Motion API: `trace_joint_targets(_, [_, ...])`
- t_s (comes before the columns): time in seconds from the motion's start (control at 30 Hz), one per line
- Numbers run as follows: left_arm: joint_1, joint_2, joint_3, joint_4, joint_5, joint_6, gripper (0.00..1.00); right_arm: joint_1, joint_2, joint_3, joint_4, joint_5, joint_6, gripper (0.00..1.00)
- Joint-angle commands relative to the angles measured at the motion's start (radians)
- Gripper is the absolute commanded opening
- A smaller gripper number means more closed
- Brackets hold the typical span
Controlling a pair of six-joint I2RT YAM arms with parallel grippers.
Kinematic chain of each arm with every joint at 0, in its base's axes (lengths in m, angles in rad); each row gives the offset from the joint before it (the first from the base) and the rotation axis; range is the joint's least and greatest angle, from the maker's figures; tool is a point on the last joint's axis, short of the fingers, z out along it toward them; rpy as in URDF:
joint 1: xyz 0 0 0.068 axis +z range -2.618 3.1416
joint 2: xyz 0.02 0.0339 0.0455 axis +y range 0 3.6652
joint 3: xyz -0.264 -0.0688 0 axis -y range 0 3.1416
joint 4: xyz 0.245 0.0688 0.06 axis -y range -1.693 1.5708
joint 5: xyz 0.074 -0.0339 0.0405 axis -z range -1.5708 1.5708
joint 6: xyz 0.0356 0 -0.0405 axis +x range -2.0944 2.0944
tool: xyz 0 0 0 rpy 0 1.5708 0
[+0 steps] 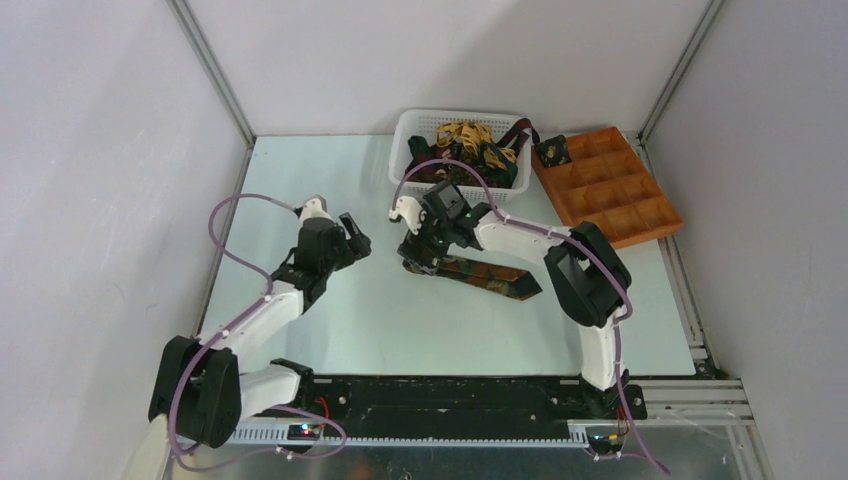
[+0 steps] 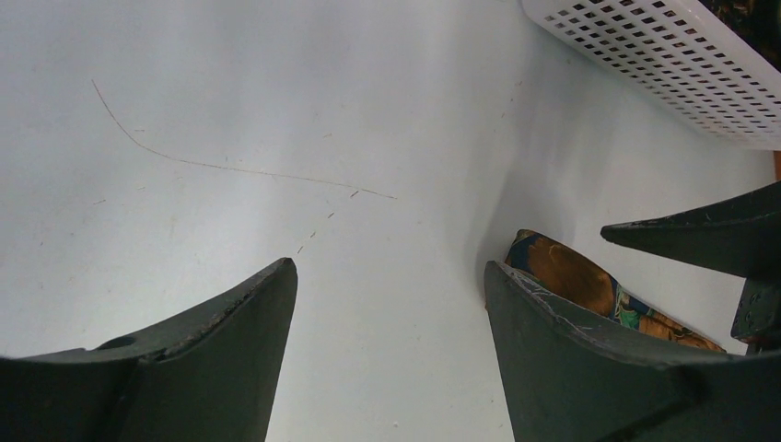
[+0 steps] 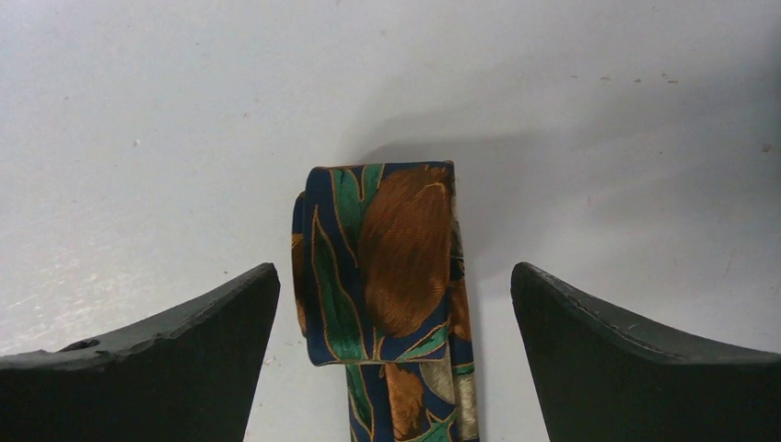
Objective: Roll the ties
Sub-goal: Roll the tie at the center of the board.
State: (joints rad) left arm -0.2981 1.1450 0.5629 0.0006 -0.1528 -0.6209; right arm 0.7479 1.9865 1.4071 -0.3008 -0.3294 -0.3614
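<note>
One tie [image 1: 492, 275], patterned in dark blue, green and brown, lies flat on the table. Its left end is folded over more than once [image 3: 382, 258]. My right gripper [image 1: 414, 260] hovers over that folded end, open, and the fold lies between its fingers [image 3: 394, 272] without touching them. My left gripper [image 1: 357, 240] is open a little to the left, with bare table between its fingers [image 2: 391, 276]. The tie's end [image 2: 566, 276] shows just past its right finger. More ties [image 1: 470, 148] are heaped in the white basket. A small dark rolled tie [image 1: 553, 150] sits in the tray's back-left compartment.
The white plastic basket [image 1: 408, 135] stands at the back centre, its wall [image 2: 663, 55] near my left gripper. The orange-brown compartment tray [image 1: 615, 190] is at the back right. White walls close in the table on the left, back and right.
</note>
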Motion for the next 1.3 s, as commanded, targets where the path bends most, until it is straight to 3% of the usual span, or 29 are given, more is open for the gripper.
trace_joint_targets(0.0, [0.010, -0.017, -0.005, 0.017, 0.008, 0.017, 0.81, 0.017, 0.032, 0.069, -0.023, 0.066, -0.043, 0.99])
trace_joint_targets(0.83, [0.013, 0.022, -0.022, 0.066, 0.005, 0.006, 0.81, 0.028, 0.154, 0.156, -0.080, 0.077, 0.000, 0.99])
trace_joint_targets(1.27, [0.013, 0.043, -0.017, 0.074, 0.012, 0.008, 0.80, 0.027, 0.165, 0.136, -0.081, 0.097, 0.001, 0.74])
